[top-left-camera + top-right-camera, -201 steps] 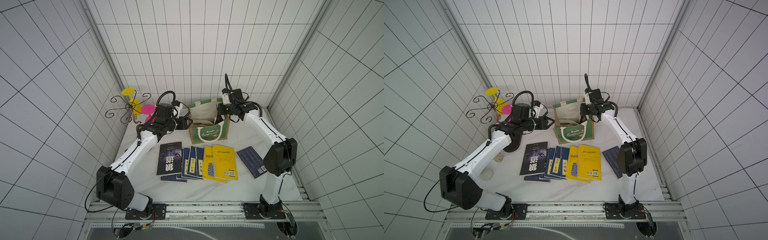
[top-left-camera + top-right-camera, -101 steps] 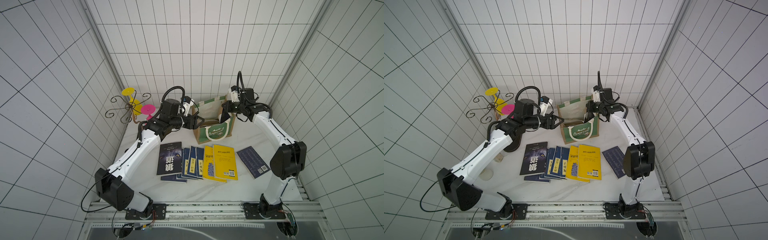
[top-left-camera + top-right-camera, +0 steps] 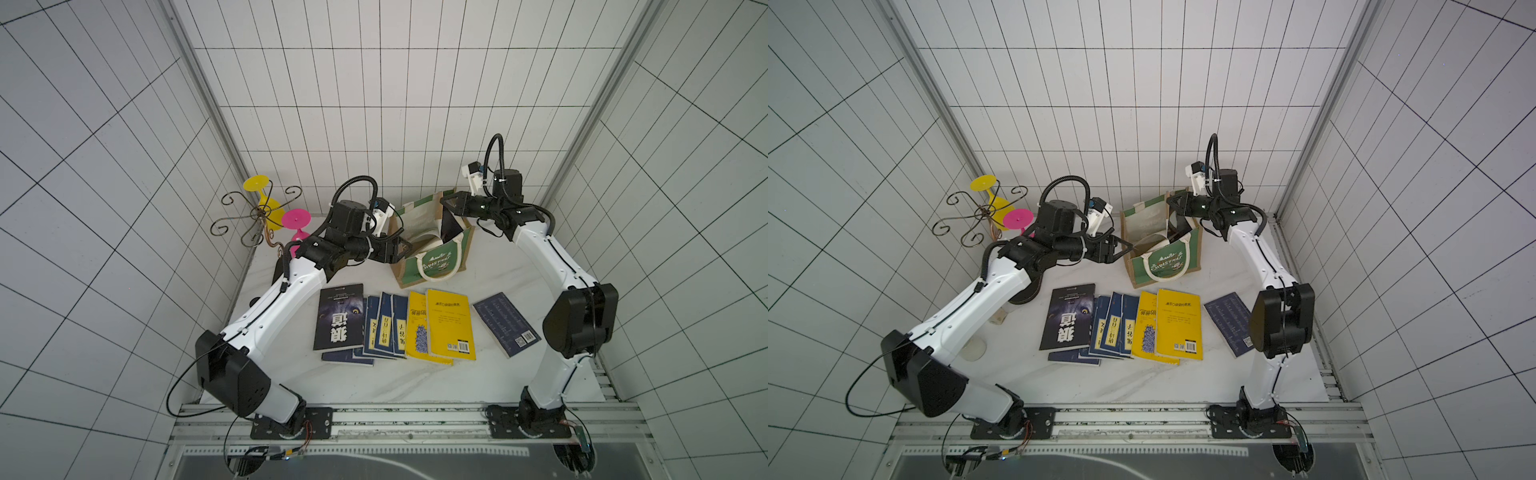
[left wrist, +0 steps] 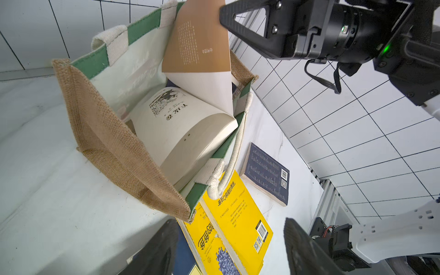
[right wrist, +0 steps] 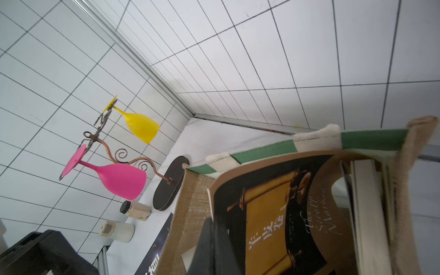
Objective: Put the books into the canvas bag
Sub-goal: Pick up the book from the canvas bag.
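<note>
Item, small boxy tan jute bag [image 3: 432, 259] with green front panel and white rope handles: stood upright at the far middle of the white table [image 3: 415, 382]. The mouth is turned upward and the green panel toward the arm bases. The long side is run across the table, slightly skewed.

Item, tan-and-black paperback [image 4: 181, 128]: lodged opened in the bag. The page block is slumped on a tilt inside, title page upward. The front cover [image 5: 281, 214] is drawn up above the mouth at the bag's right end.

Item, right gripper [image 4: 223, 16]: clamped on the cover's upper edge, above the bag's right end.

Item, left gripper [image 3: 1126, 248]: jaws spread, nothing between them. It is held level just beside the bag's left jute wall and pointed at it; contact cannot be told.

Other books, laid flat between bag and arm bases, long axes roughly near-to-far:
- black paperback with white characters [image 3: 338, 318], leftmost
- fan of navy blue paperbacks [image 3: 386, 328], overlapped
- two bright yellow paperbacks [image 3: 449, 324], overlapped
- single navy paperback [image 3: 505, 324], set apart at the right, slanted, barcode side up
</note>
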`<state>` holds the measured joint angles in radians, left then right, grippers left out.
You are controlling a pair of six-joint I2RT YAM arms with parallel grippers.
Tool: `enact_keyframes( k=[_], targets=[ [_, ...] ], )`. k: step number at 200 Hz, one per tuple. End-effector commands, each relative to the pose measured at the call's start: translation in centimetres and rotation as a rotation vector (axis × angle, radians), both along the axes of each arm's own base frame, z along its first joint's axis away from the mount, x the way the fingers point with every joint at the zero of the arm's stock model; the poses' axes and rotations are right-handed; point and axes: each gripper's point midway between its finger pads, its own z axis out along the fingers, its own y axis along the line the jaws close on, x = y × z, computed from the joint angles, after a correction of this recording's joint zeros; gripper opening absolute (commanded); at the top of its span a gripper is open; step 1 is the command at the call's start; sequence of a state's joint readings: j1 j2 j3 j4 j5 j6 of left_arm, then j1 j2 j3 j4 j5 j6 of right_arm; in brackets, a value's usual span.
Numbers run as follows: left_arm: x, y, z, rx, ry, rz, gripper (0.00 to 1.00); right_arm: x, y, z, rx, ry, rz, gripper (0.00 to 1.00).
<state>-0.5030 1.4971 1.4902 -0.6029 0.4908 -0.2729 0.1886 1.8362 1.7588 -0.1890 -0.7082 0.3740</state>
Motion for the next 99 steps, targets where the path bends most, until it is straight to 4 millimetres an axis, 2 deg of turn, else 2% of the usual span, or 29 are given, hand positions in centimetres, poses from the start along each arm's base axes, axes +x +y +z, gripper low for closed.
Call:
enact_keyframes(
  k=[1,99],
  targets=[
    [0.2,-0.4,0.4,0.001,-0.020,-0.013,0.70,-3.0,0.7,11.2,0.099,-0.280,0.087,0.00],
    [0.0,-0.1,-0.5,-0.004,-0.014,-0.002,0.70,-7.0,-0.6,20.1,0.147,-0.492,0.043,0.00]
  ],
)
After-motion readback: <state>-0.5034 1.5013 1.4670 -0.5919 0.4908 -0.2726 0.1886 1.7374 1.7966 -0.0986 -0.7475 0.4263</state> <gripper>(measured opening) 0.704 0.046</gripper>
